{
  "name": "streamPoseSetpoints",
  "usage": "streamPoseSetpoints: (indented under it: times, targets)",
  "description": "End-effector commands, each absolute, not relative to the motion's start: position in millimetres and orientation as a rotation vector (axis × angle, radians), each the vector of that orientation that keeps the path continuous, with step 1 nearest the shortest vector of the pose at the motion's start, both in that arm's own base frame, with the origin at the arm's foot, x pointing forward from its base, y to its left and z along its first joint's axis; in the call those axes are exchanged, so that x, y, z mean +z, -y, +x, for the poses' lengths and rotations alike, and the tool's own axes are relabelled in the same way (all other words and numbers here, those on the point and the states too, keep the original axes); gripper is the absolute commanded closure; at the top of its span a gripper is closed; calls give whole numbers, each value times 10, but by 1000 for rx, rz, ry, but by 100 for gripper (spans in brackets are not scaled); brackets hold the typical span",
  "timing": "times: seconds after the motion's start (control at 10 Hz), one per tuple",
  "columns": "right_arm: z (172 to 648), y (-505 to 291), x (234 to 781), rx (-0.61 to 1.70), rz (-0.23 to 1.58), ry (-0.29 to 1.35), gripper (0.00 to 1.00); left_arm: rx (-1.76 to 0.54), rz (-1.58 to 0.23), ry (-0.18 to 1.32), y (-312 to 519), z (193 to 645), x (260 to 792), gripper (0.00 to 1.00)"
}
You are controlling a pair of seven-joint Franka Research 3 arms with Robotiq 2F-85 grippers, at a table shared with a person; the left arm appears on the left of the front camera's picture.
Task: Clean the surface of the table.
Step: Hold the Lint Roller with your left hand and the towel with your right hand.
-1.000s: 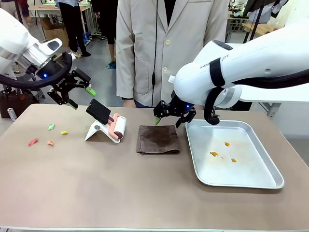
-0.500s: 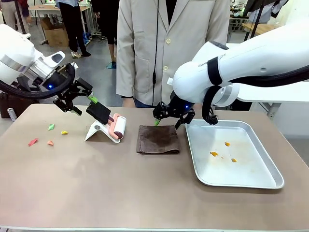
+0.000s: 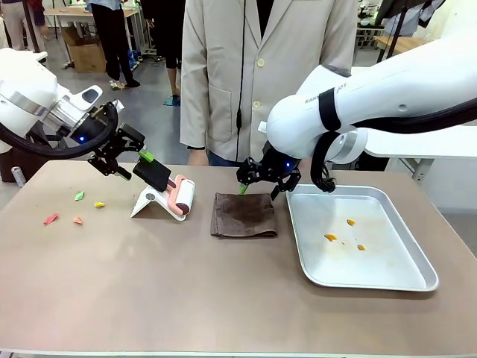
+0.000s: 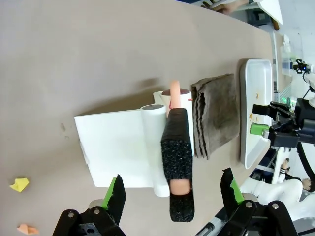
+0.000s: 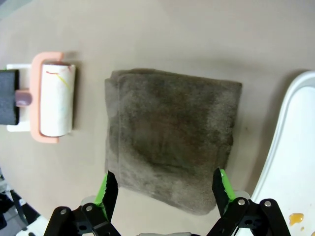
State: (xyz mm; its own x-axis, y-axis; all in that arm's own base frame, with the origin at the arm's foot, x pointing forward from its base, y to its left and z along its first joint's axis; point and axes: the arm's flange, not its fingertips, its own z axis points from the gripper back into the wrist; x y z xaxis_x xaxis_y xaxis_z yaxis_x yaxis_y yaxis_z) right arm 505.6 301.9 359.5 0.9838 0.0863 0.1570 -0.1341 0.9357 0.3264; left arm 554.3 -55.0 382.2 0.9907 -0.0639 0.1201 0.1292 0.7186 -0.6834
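1. Table (image 3: 186, 291) lies under both grippers, with paper scraps (image 3: 78, 195) below the left one.
2. Roller (image 4: 176, 157) handle lines up between the left gripper's (image 4: 172, 194) spread fingers, not gripped. Its long axis runs mostly left to right, and the left arm's nearest.
3. Right gripper (image 5: 162, 189) is wide open too, above the cloth (image 5: 172, 137).

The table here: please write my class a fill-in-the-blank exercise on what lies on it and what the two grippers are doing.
1. The left gripper, open, has the lint roller's black ____ between its fingers.
2. The right gripper hovers above the folded brown cloth with its jaws ____.
3. The small bits in the metal tray are coloured ____.
4. Coloured scraps lie on the table at the robot's ____ end.
Missing words: handle; open; orange; left.
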Motion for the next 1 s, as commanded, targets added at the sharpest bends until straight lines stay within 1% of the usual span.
streamPoseSetpoints:
  times: [0.0,0.2,0.4,0.9]
  targets:
    - [5173,-3155,3554,87,252,132,0,-146,-798,103,569,5578,3818,0]
    - [5231,-3232,3441,84,154,123,0,-157,-796,93,604,5584,3809,0]
    - [5260,-3304,3327,99,103,103,0,-164,-798,92,591,5592,3806,0]
    - [5300,-3353,3168,-21,58,65,0,-168,-795,105,549,5587,3795,0]
